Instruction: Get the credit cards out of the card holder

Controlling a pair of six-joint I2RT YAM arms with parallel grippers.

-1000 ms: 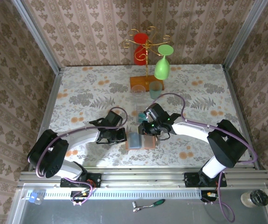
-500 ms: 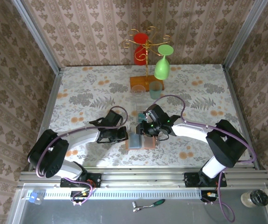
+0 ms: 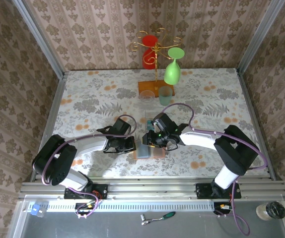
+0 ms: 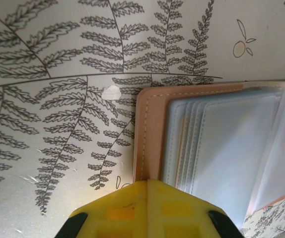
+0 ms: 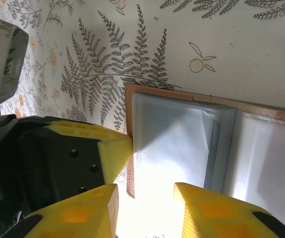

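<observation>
Bracing the open card holder [image 5: 172, 144], midway along the tabletop's [image 3: 93, 94] near edge, with our left claw [image 4: 147, 183] pressed together at its rim, we need our spread right claw [image 5: 145, 191] aligned squarely with one pocket.

Card holder [image 3: 143, 151] on table [image 3: 209, 89], before rack [image 3: 147, 86]

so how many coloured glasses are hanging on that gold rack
2: the red glass on the left of the gold rack, toward the wall; the green glass on its right, bowl down. None seems hidden.
</observation>
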